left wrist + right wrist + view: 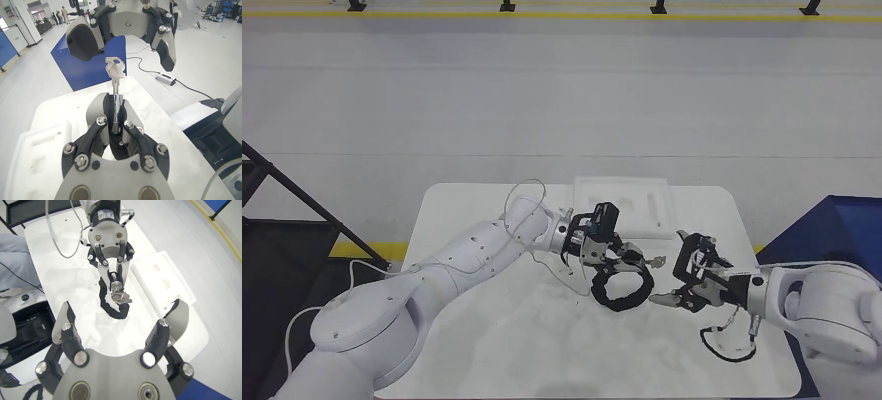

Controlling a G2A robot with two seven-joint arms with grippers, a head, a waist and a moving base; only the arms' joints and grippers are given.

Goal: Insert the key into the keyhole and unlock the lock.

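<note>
Table point(542, 340) is spanned by both arms: left gripper point(114, 100) is clenched on the lock point(116, 106) above it, right gripper point(122, 308) is held wide open just opposite, and the key point(115, 67) is seen seated in the keyhole, untouched.

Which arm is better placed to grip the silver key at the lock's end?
Right: the right gripper is open and faces the silver metal key; the left gripper is shut on the silver lock cylinder.

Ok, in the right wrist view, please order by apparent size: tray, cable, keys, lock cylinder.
Largest to smallest:
1. tray
2. cable
3. keys
4. lock cylinder
The last two look close. The cylinder is seen end-on, so their order is unsure.
</note>
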